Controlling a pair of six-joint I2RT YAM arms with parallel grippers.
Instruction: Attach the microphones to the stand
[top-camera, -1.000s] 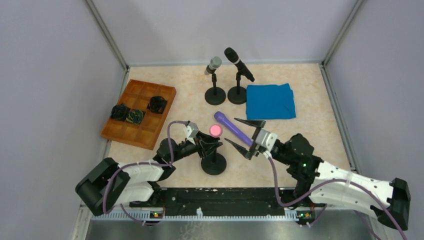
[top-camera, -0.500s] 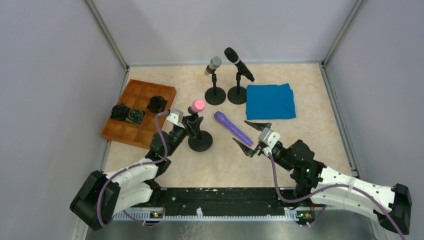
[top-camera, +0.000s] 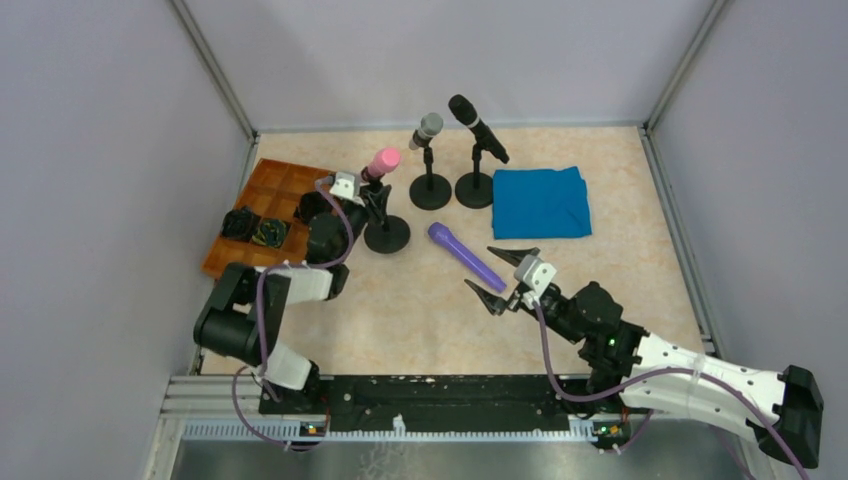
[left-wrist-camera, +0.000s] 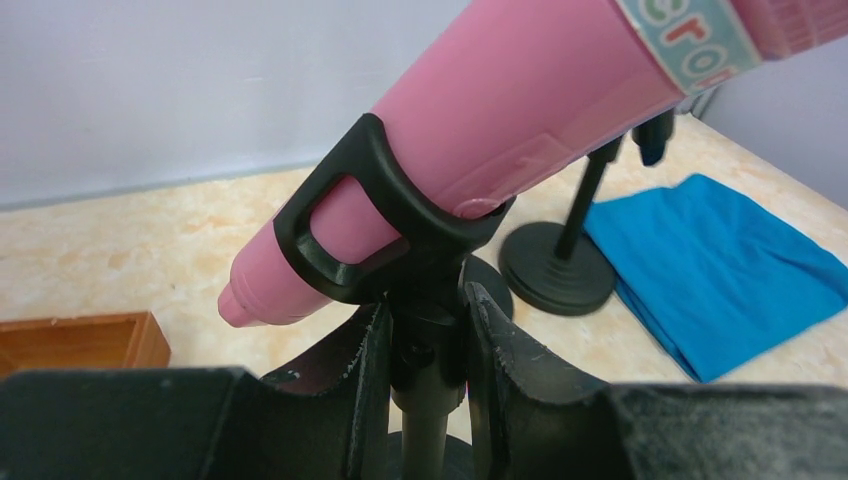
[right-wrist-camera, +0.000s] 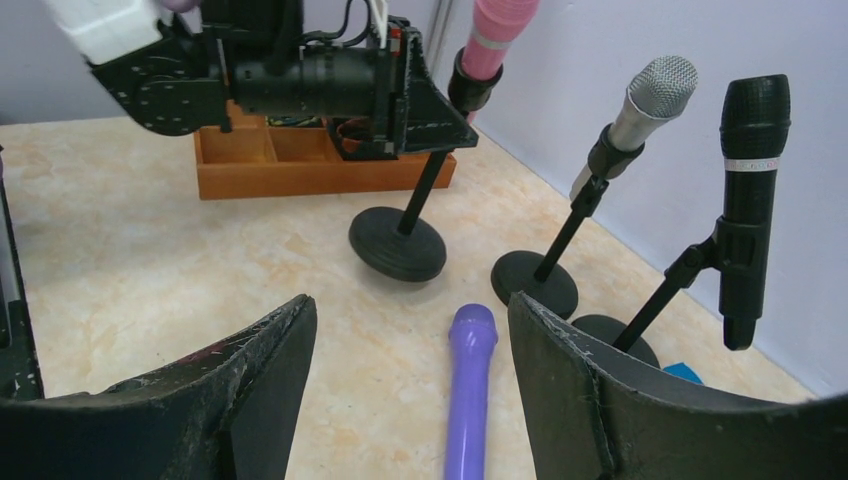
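Observation:
My left gripper (top-camera: 372, 203) is shut on the post of a black stand (top-camera: 386, 235) that carries a pink microphone (top-camera: 381, 161) in its clip; the wrist view shows the fingers (left-wrist-camera: 362, 385) pinching the post under the clip (left-wrist-camera: 330, 250). A purple microphone (top-camera: 467, 257) lies loose on the table mid-way. My right gripper (top-camera: 506, 279) is open and empty just near of it, the purple microphone (right-wrist-camera: 468, 390) well below its spread fingers. A grey microphone (top-camera: 426, 130) and a black microphone (top-camera: 477, 127) sit in stands at the back.
A folded blue cloth (top-camera: 540, 201) lies at the back right. A wooden tray (top-camera: 277, 262) with dark objects stands at the left, just beside my left arm. The two back stands' bases (top-camera: 431, 191) sit close to the pink microphone's stand.
My left gripper has carried the stand with the pink microphone from the near middle to the back left, beside the tray. My right gripper drew back slightly, staying open.

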